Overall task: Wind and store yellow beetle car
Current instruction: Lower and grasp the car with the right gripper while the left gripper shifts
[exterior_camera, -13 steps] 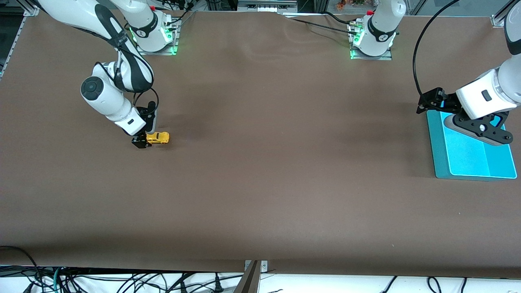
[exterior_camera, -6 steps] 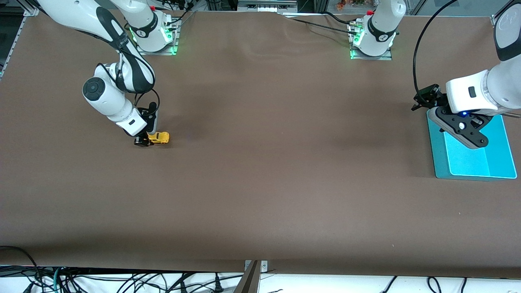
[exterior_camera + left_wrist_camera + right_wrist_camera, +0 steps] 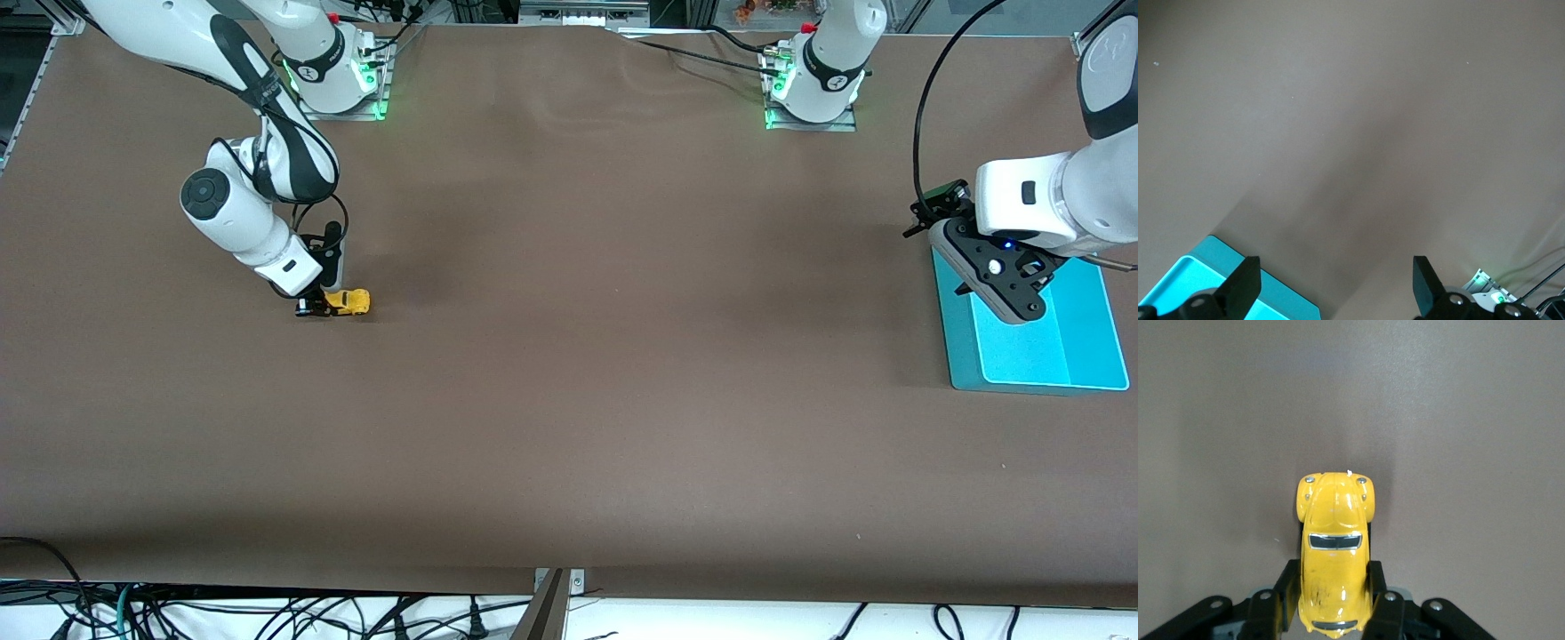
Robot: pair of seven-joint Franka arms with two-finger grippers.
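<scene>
The front view looks down from a high post across the brown table (image 3: 569, 356), facing both robot bases along its top edge, and takes in the whole surface. The left wrist view rides above the left gripper (image 3: 1331, 293), looking down at bare cloth and a corner of the teal tray (image 3: 1218, 280) (the tray (image 3: 1031, 356) shows in the front view too). The right wrist view sits very near the yellow beetle car (image 3: 1335, 550), which the front view (image 3: 347, 302) shows small.
</scene>
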